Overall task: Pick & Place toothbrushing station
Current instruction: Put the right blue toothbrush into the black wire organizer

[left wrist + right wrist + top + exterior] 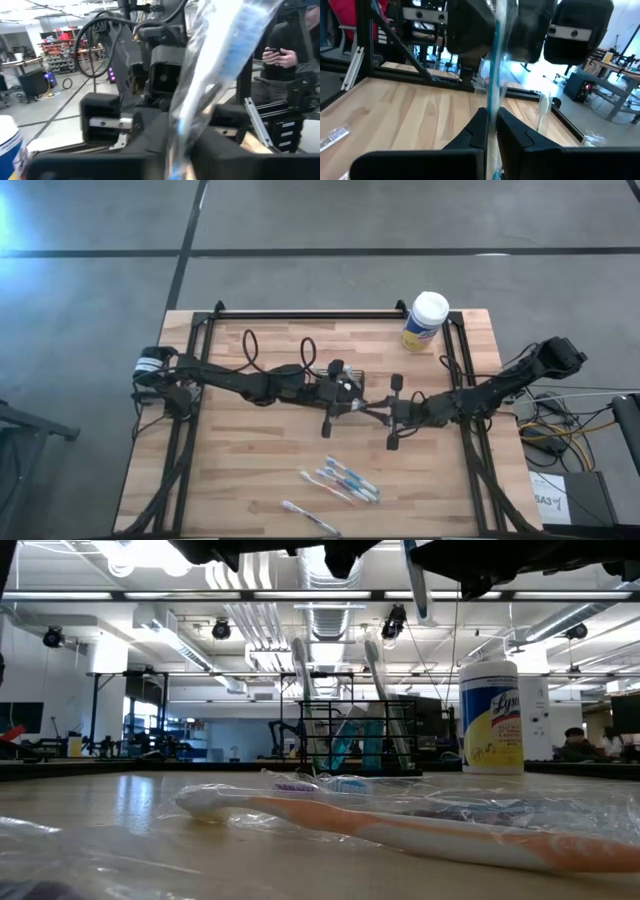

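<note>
Two grippers meet above the table's middle: the right gripper pinches a wrapped toothbrush, and the left gripper has closed on the same brush. Just behind them, toward the far edge, stands the caddy. Spare toothbrushes lie near the front edge; a canister stands at the far right corner.

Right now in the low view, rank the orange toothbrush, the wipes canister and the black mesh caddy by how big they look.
1. Orange toothbrush: looks largest, but it lies nearest the camera, so that is unreliable.
2. Caddy and canister: the canister taller, the caddy wider. Both stand farther back.
</note>
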Controlling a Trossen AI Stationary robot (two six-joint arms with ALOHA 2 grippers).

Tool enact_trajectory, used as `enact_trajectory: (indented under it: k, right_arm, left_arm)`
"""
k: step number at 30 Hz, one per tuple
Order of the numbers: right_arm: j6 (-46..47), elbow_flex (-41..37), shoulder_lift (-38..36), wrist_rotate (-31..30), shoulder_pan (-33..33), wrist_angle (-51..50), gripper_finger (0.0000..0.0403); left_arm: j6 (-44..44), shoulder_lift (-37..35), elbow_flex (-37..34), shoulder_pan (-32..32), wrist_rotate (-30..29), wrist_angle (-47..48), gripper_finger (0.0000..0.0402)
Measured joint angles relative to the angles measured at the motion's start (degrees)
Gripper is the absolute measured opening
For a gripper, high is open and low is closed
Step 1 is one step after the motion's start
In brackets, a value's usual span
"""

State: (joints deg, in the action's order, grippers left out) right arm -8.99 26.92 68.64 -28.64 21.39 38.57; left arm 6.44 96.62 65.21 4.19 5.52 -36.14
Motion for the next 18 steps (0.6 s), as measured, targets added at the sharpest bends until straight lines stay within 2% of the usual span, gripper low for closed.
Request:
enact_trajectory:
  k: [1, 2, 8, 14, 18]
  right_arm:
    - [0.0, 0.0, 0.0, 0.1, 0.0, 0.0, 0.0019]
    - [0.0, 0.0, 0.0, 0.1, 0.0, 0.0, 0.0021]
    - [0.0, 0.0, 0.1, -3.0, 0.1, -0.3, 0.0072]
    - [0.2, -0.5, 0.0, -5.0, 0.1, -0.7, 0.0138]
    - [0.7, -1.1, -0.5, -6.7, 0.5, -0.9, 0.0162]
  left_arm:
    - [-0.1, 0.0, 0.2, 0.0, 0.5, 0.3, 0.0031]
    - [-0.3, 0.0, 0.2, 0.0, 1.1, 0.4, 0.0022]
    - [-0.2, -2.3, 0.2, -0.1, 1.6, 3.8, 0.0022]
    - [1.7, -11.3, -1.0, 0.0, 1.4, 9.8, 0.0022]
    - [1.6, -19.4, -5.1, 0.3, -1.4, 16.0, 0.0022]
